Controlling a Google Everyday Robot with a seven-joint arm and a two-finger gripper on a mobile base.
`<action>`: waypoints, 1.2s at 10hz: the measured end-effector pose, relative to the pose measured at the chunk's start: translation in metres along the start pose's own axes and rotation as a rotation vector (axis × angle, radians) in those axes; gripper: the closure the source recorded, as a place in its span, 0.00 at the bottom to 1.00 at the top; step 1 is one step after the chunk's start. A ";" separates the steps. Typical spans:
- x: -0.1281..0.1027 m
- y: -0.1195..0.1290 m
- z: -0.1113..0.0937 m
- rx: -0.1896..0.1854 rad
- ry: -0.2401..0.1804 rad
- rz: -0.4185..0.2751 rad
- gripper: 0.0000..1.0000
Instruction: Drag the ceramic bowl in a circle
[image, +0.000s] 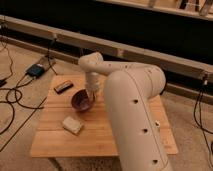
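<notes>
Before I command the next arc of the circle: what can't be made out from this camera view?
- Gripper at the ceramic bowl's far right rim: its grip is hidden by the wrist.
- Table's right half: covered by the arm.
- Dark flat object at the far left: too blurred to identify.
- Pale block: material unclear.

No text, label, brand, number or sign can be read anywhere in the camera view. The gripper (90, 94) sits at the far rim of the ceramic bowl (82, 101) on the wooden table (100, 137), and none of them bears legible markings.
</notes>
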 end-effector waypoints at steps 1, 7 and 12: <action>0.000 0.000 0.000 0.000 0.000 0.000 0.79; 0.000 0.000 0.000 0.000 0.000 0.000 0.79; 0.000 0.000 0.000 0.000 0.000 0.000 0.67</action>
